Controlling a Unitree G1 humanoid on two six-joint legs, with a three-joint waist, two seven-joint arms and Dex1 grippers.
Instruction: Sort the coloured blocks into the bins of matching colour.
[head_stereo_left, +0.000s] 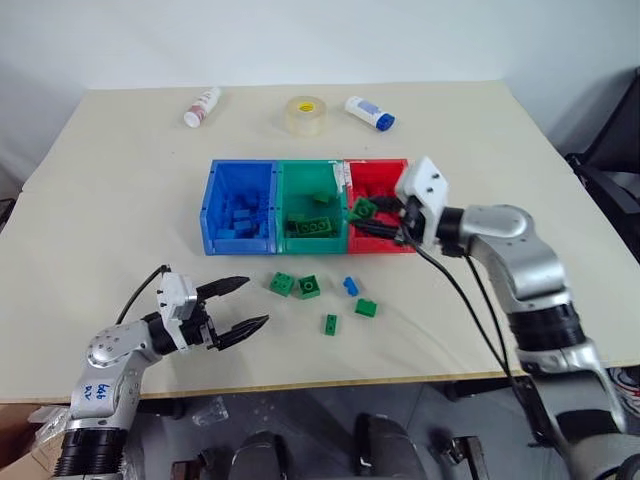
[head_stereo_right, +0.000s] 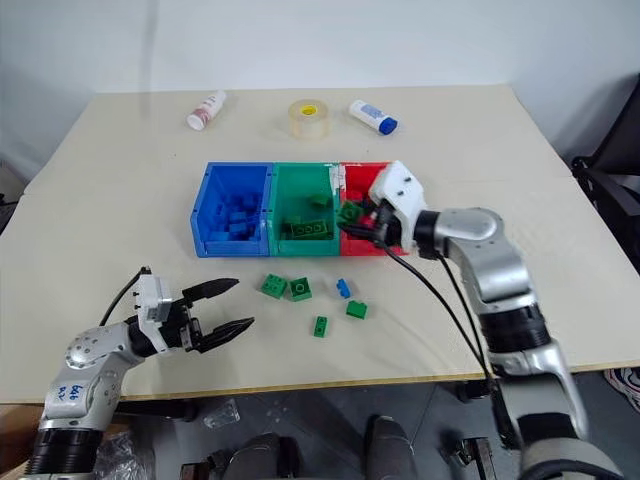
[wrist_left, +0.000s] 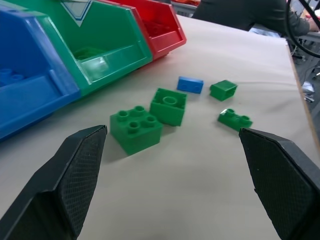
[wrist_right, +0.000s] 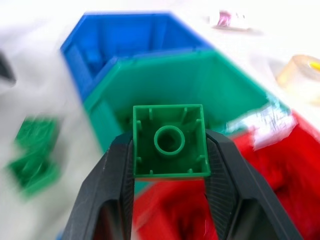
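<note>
Loose green blocks (head_stereo_left: 296, 286) before bins (head_stereo_left: 307, 240)

Left gripper (head_stereo_left: 240, 306) fingers spread wide, right gripper (head_stereo_left: 372, 218) fingers clamped

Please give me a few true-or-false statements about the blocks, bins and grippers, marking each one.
1. The right gripper holds a green block. True.
2. The left gripper is shut on a blue block. False: it is open and holds nothing.
3. The green bin stands between the blue bin and the red bin. True.
4. Only one loose blue block lies on the table in front of the bins. True.
5. The tape roll sits inside the red bin. False: it stands on the table behind the bins.
</note>
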